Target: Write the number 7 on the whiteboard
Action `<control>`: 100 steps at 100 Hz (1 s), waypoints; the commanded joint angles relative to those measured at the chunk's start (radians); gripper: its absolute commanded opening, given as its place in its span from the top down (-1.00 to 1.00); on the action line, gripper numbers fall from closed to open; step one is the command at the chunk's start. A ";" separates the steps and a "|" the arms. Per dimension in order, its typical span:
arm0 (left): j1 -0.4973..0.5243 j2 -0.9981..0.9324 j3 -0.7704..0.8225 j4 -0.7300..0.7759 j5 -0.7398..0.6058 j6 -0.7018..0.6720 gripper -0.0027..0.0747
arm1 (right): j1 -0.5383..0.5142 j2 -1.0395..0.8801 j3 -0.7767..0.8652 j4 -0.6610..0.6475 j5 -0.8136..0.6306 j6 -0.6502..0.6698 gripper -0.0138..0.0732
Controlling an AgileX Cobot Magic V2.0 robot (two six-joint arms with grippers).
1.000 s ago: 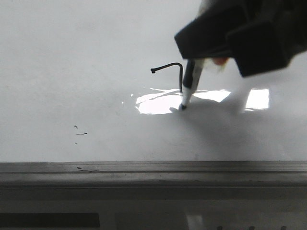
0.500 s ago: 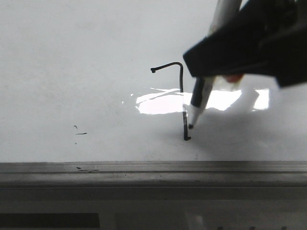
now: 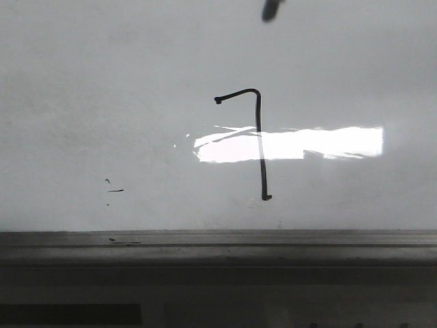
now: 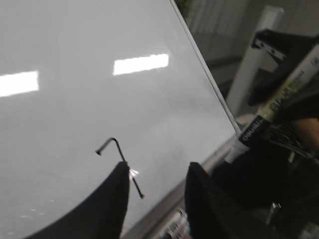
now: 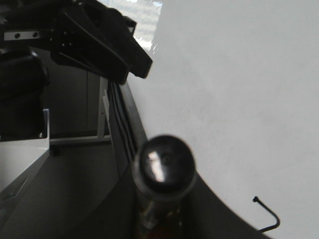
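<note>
The number 7 (image 3: 259, 140) is a thin black line on the whiteboard (image 3: 102, 82), with a short top bar, a rounded corner and a long stem. It also shows in the left wrist view (image 4: 117, 152) and partly in the right wrist view (image 5: 267, 215). My right gripper (image 5: 164, 221) is shut on the marker (image 5: 164, 167), whose round end faces the camera. In the front view only the marker's dark tip (image 3: 272, 9) shows at the top edge, off the board. The marker (image 4: 271, 107) also shows in the left wrist view. My left gripper (image 4: 157, 196) is open and empty.
A grey metal ledge (image 3: 218, 242) runs along the board's near edge. A bright rectangular glare (image 3: 307, 143) crosses the stem of the 7. A tiny black dash and specks (image 3: 115, 190) lie at the lower left. The left arm's gripper (image 5: 99, 45) shows in the right wrist view.
The marker drew the stem down to its end, then the right gripper lifted up and away. Only the marker tip is left in the front view.
</note>
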 commanded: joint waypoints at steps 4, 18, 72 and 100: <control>-0.006 0.138 -0.035 0.092 0.213 -0.006 -0.04 | 0.003 0.010 -0.033 0.013 -0.022 -0.008 0.78; -0.006 0.274 -0.050 0.165 0.316 -0.006 -0.04 | 0.003 0.010 -0.033 0.027 -0.008 -0.008 0.78; -0.006 0.379 -0.158 0.168 0.370 0.121 -0.04 | 0.003 0.010 -0.033 0.032 0.067 -0.008 0.78; -0.006 0.379 -0.158 0.168 0.370 0.181 -0.04 | 0.003 0.010 -0.033 0.045 0.067 -0.008 0.78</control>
